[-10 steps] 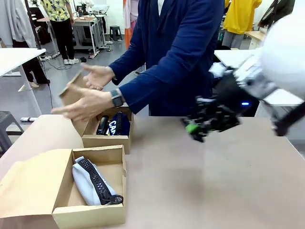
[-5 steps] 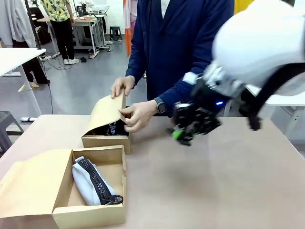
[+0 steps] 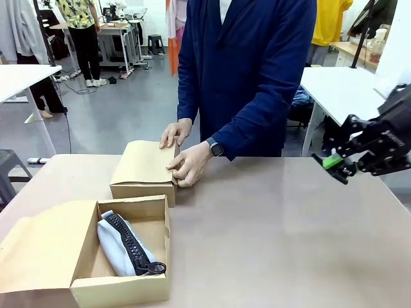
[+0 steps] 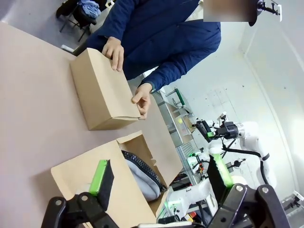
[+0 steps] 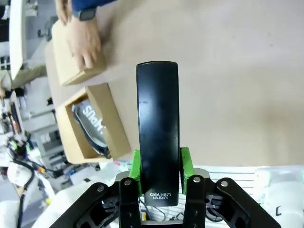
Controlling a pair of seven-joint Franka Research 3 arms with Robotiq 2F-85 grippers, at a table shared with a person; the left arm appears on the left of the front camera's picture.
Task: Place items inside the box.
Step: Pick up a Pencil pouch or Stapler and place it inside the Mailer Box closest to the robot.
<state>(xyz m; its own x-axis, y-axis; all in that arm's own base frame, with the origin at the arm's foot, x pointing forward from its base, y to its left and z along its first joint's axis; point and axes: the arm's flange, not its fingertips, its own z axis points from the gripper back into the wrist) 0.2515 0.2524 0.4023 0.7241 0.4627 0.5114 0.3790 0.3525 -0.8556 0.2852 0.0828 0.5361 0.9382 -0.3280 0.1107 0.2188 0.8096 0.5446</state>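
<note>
My right gripper [image 5: 157, 178] is shut on a black stapler [image 5: 157, 128], which sticks out along its fingers above the table. In the front view that gripper [image 3: 335, 164] hangs at the right side, well away from both boxes. The near cardboard box [image 3: 151, 285] stands open at the front left with the grey zip pouch [image 3: 122, 244] inside. The far box [image 3: 142, 168] has its lid down, and the person's hands [image 3: 187, 164] rest on it. My left gripper [image 4: 160, 173] is open and holds nothing, off to the side, out of the front view.
The person in a navy jacket [image 3: 247, 70] stands at the far edge behind the closed box. Bare tabletop [image 3: 276, 237] stretches between the boxes and my right gripper. Another white table [image 3: 334, 86] stands behind at the right.
My right arm has swung from the middle of the table out to the right. The person has folded the far box's lid down, hiding the navy pouch.
</note>
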